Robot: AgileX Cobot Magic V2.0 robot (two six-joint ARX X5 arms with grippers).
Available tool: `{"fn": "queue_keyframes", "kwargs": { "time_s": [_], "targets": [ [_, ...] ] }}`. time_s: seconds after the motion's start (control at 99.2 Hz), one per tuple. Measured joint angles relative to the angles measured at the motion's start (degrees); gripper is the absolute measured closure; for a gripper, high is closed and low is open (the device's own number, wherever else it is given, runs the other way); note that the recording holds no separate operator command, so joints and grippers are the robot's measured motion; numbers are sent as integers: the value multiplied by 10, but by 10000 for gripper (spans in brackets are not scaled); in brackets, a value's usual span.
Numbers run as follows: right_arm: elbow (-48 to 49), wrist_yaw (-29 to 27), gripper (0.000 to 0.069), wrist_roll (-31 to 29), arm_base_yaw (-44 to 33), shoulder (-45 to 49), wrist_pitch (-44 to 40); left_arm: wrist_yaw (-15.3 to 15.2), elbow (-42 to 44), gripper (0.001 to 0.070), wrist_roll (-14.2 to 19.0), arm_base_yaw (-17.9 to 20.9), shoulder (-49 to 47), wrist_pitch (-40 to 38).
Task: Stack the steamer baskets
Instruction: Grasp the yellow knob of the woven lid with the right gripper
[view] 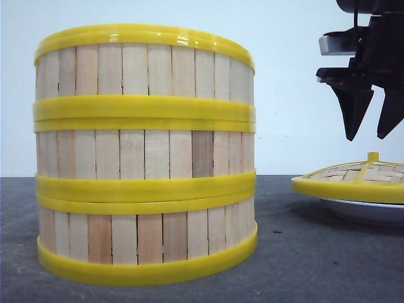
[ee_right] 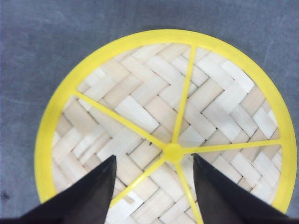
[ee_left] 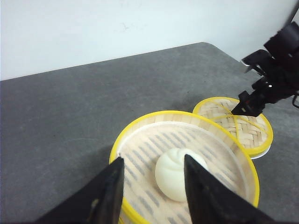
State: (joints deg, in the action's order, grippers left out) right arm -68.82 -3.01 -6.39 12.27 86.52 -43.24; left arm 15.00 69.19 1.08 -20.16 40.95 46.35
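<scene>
steamer baskets (view: 145,154): three stacked upright, axis vertical, on tabletop (view: 303,265) | lid (view: 353,180): 3 o'clock | left pincer (ee_left: 152,179): apart, empty | right pincer (ee_right: 154,179): apart above lid

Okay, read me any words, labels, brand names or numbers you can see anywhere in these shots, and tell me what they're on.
None: no writing shows on the steamer baskets, the lid, the plate, the bun, the table, the left gripper or the right gripper.
</scene>
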Motion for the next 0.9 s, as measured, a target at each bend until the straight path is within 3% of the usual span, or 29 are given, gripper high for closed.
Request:
{"fn": "queue_keyframes", "kwargs": {
  "time_s": [0.171,0.292,0.393,0.897],
  "targets": [
    [0,0,380,0,-11,9,3,0,-10,476,0,0,-52,2],
    [0,0,476,-1,-12,15,8,0,-10,476,0,0,-77,7],
    [0,0,510,-1,-11,23,13,0,-10,476,0,0,-81,18],
    [0,0,519,-1,-16,51,21,0,-10,476,0,0,-86,39]
  ]
}}
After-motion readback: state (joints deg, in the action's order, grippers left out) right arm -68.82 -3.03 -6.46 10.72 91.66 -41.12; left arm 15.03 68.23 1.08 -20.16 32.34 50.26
